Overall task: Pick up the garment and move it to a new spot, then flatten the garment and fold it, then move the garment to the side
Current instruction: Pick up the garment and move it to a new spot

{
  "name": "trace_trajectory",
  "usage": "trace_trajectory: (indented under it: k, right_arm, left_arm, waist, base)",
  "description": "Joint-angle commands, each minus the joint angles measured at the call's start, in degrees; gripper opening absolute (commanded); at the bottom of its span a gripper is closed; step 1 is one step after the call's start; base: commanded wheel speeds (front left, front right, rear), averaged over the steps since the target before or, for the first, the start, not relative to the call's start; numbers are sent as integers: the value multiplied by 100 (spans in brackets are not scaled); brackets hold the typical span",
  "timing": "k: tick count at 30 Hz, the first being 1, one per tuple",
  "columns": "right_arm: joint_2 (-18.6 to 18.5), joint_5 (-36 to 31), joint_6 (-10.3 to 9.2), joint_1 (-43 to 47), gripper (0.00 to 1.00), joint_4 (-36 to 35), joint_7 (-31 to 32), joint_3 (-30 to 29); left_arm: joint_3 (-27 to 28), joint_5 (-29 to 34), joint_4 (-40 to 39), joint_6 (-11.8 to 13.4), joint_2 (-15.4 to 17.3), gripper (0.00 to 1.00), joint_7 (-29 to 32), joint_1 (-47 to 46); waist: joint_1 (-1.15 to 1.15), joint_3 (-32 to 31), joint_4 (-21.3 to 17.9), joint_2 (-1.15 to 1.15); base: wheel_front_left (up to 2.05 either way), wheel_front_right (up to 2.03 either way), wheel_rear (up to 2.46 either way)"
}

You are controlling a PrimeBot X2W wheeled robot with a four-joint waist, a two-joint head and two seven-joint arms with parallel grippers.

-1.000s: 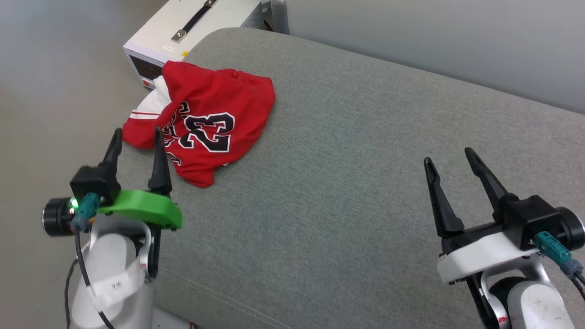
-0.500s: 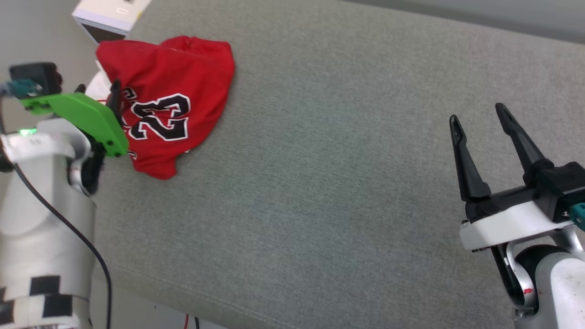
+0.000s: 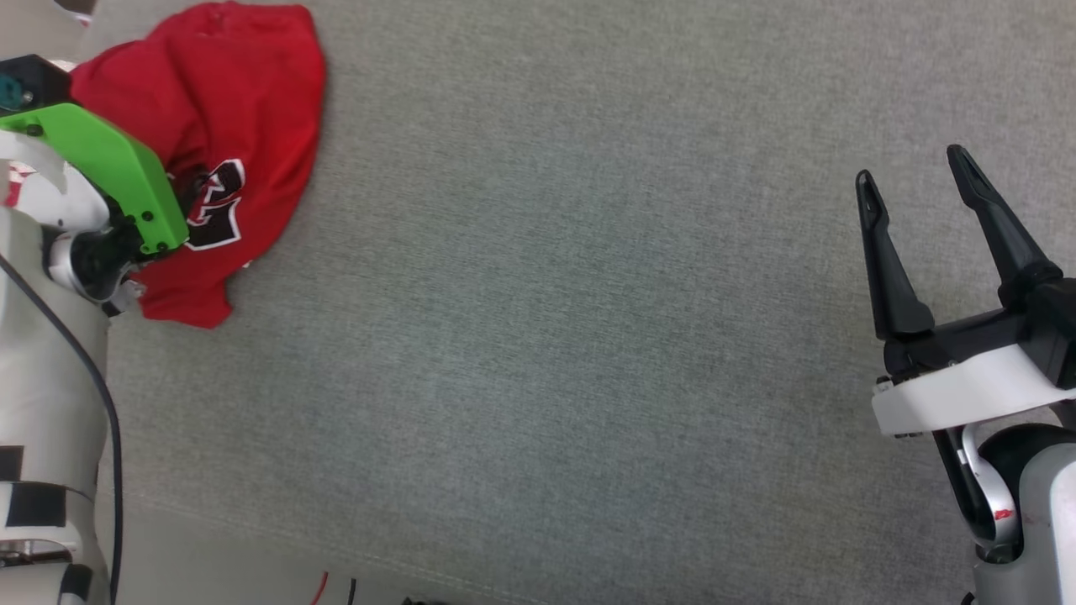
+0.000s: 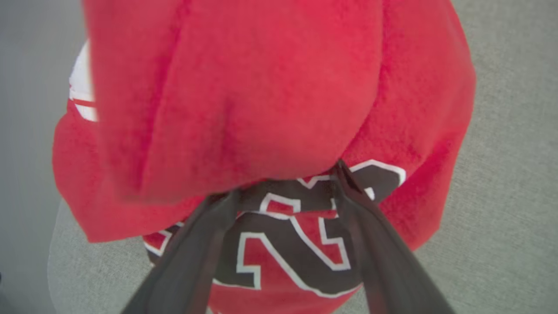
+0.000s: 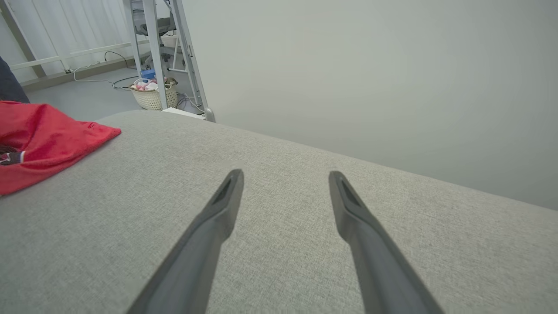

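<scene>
The garment [image 3: 244, 101], red with a black white-outlined number, lies bunched at the far left of the grey cushion [image 3: 546, 294]. My left gripper [image 3: 195, 183], on its green mount, points down into the garment. In the left wrist view the left gripper [image 4: 285, 181] is open. Its fingers [image 4: 370, 244] straddle the printed number, and their tips are tucked under a red fold of the garment [image 4: 261, 96]. My right gripper [image 3: 912, 168] hovers open over bare cushion far to the right, nothing between its fingers. The right wrist view shows the right gripper [image 5: 285, 174] and the garment [image 5: 43, 135] at its left edge.
The cushion's front edge [image 3: 336, 555] runs along the bottom of the head view, with cable ends below it. Behind the cushion stands a plain grey wall [image 5: 370, 65]. A metal frame [image 5: 174, 56] and a woven basket [image 5: 152, 93] stand on the floor beyond.
The head camera has tilted down and shifted, so the whole scene slid up and left. My left gripper has reached forward and down onto the garment. The right gripper stays open.
</scene>
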Motion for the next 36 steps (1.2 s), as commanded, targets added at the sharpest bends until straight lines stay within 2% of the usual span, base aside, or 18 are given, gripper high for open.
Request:
trace_trajectory:
  k: [1, 8, 9, 10, 16, 22, 26, 28, 36]
  right_arm:
    - [-42, 20, 37, -117, 100, -54, 21, 0]
    - [-89, 51, 37, -147, 100, -153, 80, -53]
    - [-93, 54, 37, -146, 100, -156, 81, -54]
    - [-95, 59, 37, -145, 100, -152, 80, -56]
    - [-93, 74, 37, -113, 100, -127, 89, -117]
    - [-24, 85, 37, -3, 100, -35, 46, -152]
    - [91, 115, 37, 122, 100, 77, -39, -162]
    - [154, 127, 37, 186, 100, 141, -84, -172]
    - [434, 198, 37, 454, 100, 403, -308, -271]
  left_arm:
    - [-23, -79, 64, -17, 85, 100, 71, -118]
    - [-106, -234, 481, -7, 137, 100, 486, -159]
    - [-110, -235, 529, 17, 140, 45, 494, -159]
    - [-118, -232, 555, 25, 138, 0, 482, -160]
    - [-184, -160, 614, 66, 183, 0, 235, -165]
    - [-325, 82, 398, 62, 359, 0, -461, -269]
    - [-402, 299, 208, 124, 486, 0, -1199, -336]
    - [-434, 442, 115, 234, 538, 0, -1686, -356]
    - [-494, 667, -75, 446, 496, 0, -2995, -330]
  waist:
    - [-1, 314, -212, 0]
    - [-1, 484, -284, 0]
    - [-1, 480, -292, 0]
    - [-1, 466, -296, 0]
    - [-1, 271, -259, 0]
    - [-1, -118, -154, 0]
    - [-1, -488, -90, 0]
    - [-1, -665, -70, 0]
    - [-1, -1346, -101, 0]
  base:
    - [0, 0, 0]
    - [0, 0, 0]
    - [0, 0, 0]
    - [0, 0, 0]
    - [0, 0, 0]
    - [0, 0, 0]
    - [0, 0, 0]
    - [0, 0, 0]
    - [0, 0, 0]
